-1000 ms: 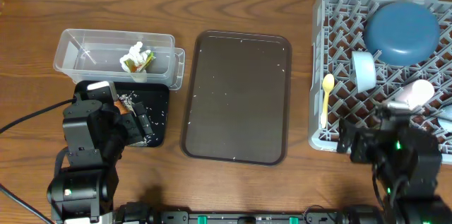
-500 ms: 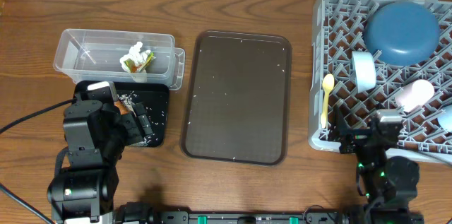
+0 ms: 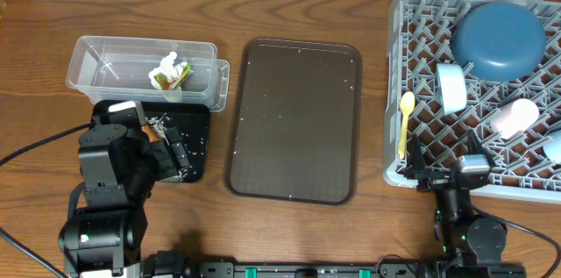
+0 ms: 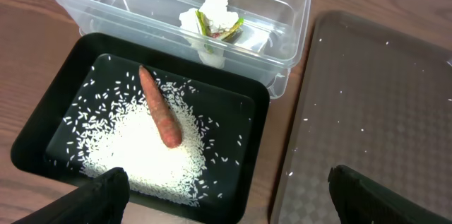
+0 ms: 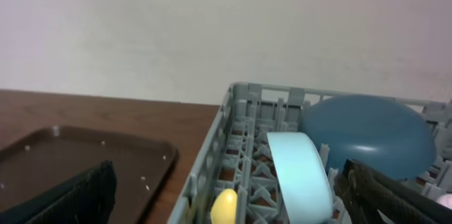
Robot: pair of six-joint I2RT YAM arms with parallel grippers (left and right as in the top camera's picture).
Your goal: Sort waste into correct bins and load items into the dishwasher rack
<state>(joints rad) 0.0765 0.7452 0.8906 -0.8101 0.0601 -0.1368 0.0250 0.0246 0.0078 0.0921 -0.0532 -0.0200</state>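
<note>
Wood-grain tabletop (image 3: 298,6) fills the overhead view. At the far left stands the clear tub (image 3: 96,67), holding crumpled white tissues (image 3: 166,67) and a yellow-green wrapper (image 3: 180,76). Touching its near side lies the black tray (image 3: 195,129), partly covered by the left arm (image 3: 105,168). In the middle sits the brown serving tray (image 3: 294,120), dotted with a few white grains. At the right is the grey rack (image 3: 396,67). It carries a dark blue bowl (image 3: 498,39) turned upside down at its far side, a light-blue cup (image 3: 451,88) on its side just left of and nearer than the bowl, a pink cup (image 3: 514,117) nearer again, and a pale yellow spoon (image 3: 405,120) along the left edge. The right arm (image 3: 469,225) sits at the near edge of the rack.

From the left wrist, the left end effector (image 4: 227,177) hangs spread wide and holds nothing, above the near ends of the black tray and the serving tray. An orange carrot (image 4: 160,116) lies on a heap of rice grains (image 4: 141,157) in the black tray.

From the right wrist, the right end effector (image 5: 227,174) is also spread wide and empty, looking across the rack's near left corner toward the cup, the bowl and the spoon's tip.
</note>
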